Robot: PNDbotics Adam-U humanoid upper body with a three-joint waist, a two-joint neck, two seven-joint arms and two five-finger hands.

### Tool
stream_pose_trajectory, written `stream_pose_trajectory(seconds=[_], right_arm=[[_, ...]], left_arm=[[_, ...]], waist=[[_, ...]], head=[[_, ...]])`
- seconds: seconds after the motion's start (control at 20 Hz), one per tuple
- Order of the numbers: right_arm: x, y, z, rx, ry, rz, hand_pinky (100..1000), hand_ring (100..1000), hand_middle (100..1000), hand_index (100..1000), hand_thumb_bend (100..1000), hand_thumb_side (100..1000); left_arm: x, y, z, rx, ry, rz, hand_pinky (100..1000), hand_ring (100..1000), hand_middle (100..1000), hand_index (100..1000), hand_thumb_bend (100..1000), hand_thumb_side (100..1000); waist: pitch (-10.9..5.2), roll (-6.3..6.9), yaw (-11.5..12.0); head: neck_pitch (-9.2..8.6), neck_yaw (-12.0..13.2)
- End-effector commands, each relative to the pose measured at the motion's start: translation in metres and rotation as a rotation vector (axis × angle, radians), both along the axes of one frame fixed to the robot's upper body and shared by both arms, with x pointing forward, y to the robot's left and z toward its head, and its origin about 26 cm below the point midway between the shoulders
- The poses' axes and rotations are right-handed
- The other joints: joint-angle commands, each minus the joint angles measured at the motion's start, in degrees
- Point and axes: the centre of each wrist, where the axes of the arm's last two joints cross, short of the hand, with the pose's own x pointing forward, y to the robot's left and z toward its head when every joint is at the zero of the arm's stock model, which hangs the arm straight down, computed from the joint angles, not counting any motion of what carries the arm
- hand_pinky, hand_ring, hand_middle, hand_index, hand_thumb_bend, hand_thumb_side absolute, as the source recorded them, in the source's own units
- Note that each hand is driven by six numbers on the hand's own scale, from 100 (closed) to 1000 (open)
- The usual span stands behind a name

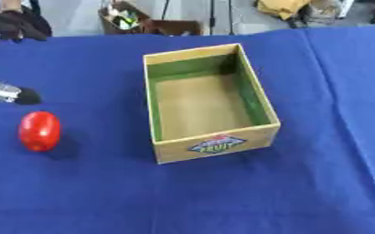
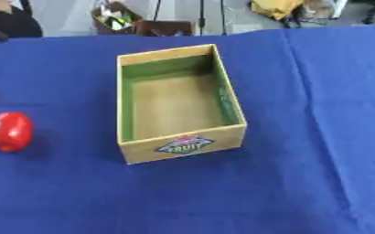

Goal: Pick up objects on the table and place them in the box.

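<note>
While box sits open, red object beside

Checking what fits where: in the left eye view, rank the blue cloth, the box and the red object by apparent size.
1. Blue cloth
2. Box
3. Red object

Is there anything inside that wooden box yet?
No. The box shows only its bare floor and green inner walls. The red object lies outside, to its left.
</note>
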Motion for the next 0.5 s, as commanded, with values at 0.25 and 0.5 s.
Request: stream_pose_trajectory(seconds=[0.25, 0.5], right_arm=[[-0.003, -0.001, 0.01, -0.033, -0.024, 0.01, 691, 702, 628, 750, 100, 833], [-0.003, 0.0, 0.01, -0.035, -0.023, 0.014, 691, 702, 628, 750, 100, 833]], left_arm=[[0.012, 0.023, -0.013, 0.194, 0.114, 0.066, 717, 844, 898, 1000, 824, 836], [0.022, 0.034, -0.034, 0.181, 0.205, 0.079, 699, 833, 885, 1000, 838, 836]], waist=[[-0.79, 0.03, -0.1], [-0.47, 0.06, -0.4]], head=[[-1.82, -0.3], [-2.13, -0.3]])
